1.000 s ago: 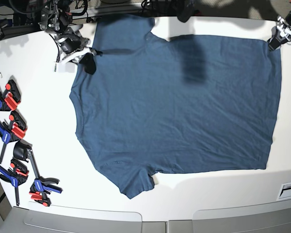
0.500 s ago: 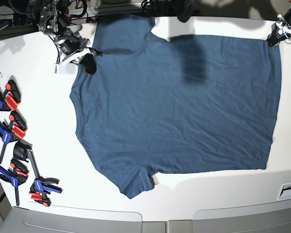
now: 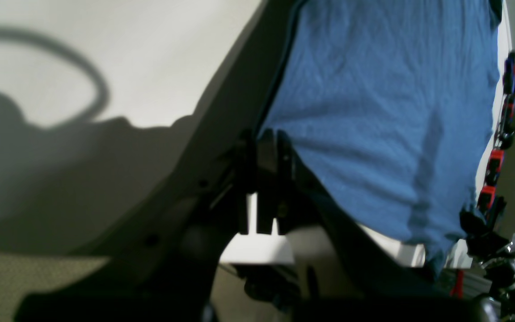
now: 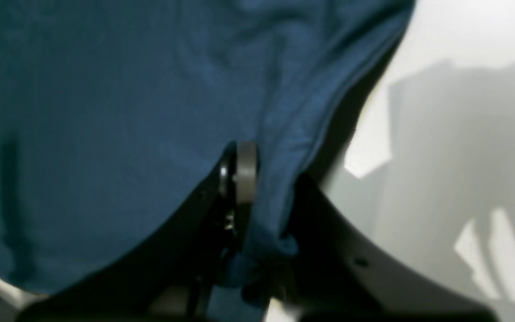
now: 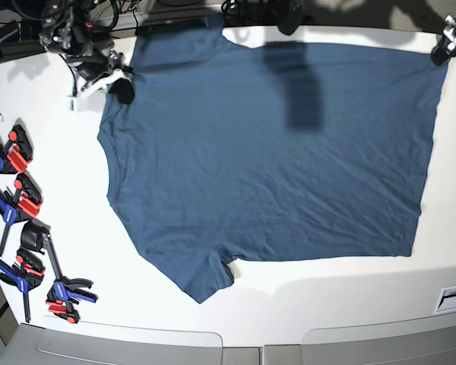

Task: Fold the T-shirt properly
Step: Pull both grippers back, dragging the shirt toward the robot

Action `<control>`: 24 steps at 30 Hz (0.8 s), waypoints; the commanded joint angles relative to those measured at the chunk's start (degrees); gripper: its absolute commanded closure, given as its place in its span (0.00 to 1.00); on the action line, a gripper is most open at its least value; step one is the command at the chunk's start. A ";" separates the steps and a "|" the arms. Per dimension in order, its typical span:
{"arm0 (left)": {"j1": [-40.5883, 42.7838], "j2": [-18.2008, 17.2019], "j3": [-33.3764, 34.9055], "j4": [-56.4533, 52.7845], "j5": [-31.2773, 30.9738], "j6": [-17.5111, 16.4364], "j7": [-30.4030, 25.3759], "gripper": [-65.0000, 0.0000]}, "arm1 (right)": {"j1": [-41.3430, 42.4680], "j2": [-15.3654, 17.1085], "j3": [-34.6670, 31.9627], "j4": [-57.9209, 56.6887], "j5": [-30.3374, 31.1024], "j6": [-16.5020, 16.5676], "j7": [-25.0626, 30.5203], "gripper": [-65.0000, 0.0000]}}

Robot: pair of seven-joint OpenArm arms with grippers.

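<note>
Both claws pinching the far edge of the T-shirt, cloth spread flat.

My right claw [image 4: 244, 179] is clamped on the T-shirt [image 5: 273, 152] at the shoulder, where a fold of cloth runs between its jaws; my left claw [image 3: 262, 147] is closed on the hem corner at the far right of the tabletop [image 5: 61, 198]. Outward from there the navy shirt lies open and fairly smooth across the white tabletop, its near sleeve [image 5: 205, 277] pointing toward me. A row of red-and-blue clamps [image 5: 19, 205] sits well apart on the left. I judge this to be the straightening pull. To do it well I'd keep both claws level, hold even tension along the far edge, and avoid lifting so high that the near side bunches.
</note>
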 commanded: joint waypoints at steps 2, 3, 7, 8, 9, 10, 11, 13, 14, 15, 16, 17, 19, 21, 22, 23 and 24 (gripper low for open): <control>1.40 -1.53 -1.29 0.52 -4.57 -0.34 0.63 1.00 | -1.01 0.83 2.16 1.01 3.69 0.00 -0.57 1.00; 1.97 -1.64 -1.29 0.52 -6.05 -0.34 1.44 1.00 | -1.46 0.83 2.78 1.01 4.94 0.00 -1.29 1.00; 4.79 -1.81 -1.29 0.55 -9.12 -0.34 4.66 1.00 | -3.78 0.83 4.70 1.01 8.35 0.00 -3.85 1.00; 5.55 -1.79 -1.29 0.55 -9.12 -0.34 4.94 1.00 | -4.52 0.81 5.11 1.01 9.09 0.00 -4.17 1.00; 6.27 -1.79 -1.29 0.55 -9.12 -0.34 5.09 1.00 | -5.25 0.81 5.46 1.01 9.86 0.00 -4.44 1.00; 6.93 -1.79 -1.29 0.55 -9.12 -0.34 5.16 1.00 | -5.86 0.83 5.70 1.01 10.62 0.00 -4.70 1.00; 7.41 -1.79 -1.31 0.55 -9.12 -0.34 5.35 1.00 | -6.45 0.81 5.92 1.01 11.10 0.00 -4.74 1.00; 8.00 -1.79 -1.36 0.63 -9.12 -0.34 5.97 1.00 | -7.52 0.83 6.29 1.01 12.11 0.00 -5.22 1.00; 8.15 -1.79 -1.36 0.72 -9.12 -0.34 6.40 1.00 | -8.02 0.81 6.51 1.03 12.44 0.00 -5.51 1.00; 8.33 -1.79 -1.36 0.98 -9.12 -0.34 6.51 1.00 | -8.31 0.83 6.62 1.03 12.85 0.00 -5.75 1.00; 8.46 -1.79 -1.36 1.44 -9.12 -0.34 6.54 1.00 | -8.72 0.81 6.86 1.03 13.25 0.00 -6.27 1.00; 8.63 -1.81 -1.38 2.10 -9.12 -0.34 6.54 1.00 | -8.94 0.83 7.02 1.03 13.88 0.00 -6.69 1.00; 8.81 -1.79 -1.81 4.17 -9.12 -0.34 7.04 1.00 | -9.22 0.83 7.52 1.07 14.23 0.00 -7.72 1.00; 8.94 -1.81 -2.93 6.95 -9.12 -0.34 8.17 1.00 | -9.22 0.81 8.31 1.31 16.15 0.00 -9.38 1.00; 8.94 -1.79 -3.63 8.52 -9.12 -0.34 8.70 1.00 | -9.22 0.83 8.83 1.55 17.33 0.04 -10.51 1.00; 8.94 -1.79 -4.35 10.21 -9.12 -0.34 8.96 1.00 | -9.20 0.81 9.33 1.97 18.64 0.07 -11.28 1.00; 8.92 -1.81 -5.03 11.91 -9.12 -0.34 8.87 1.00 | -9.22 0.81 9.81 2.51 19.87 0.13 -11.34 1.00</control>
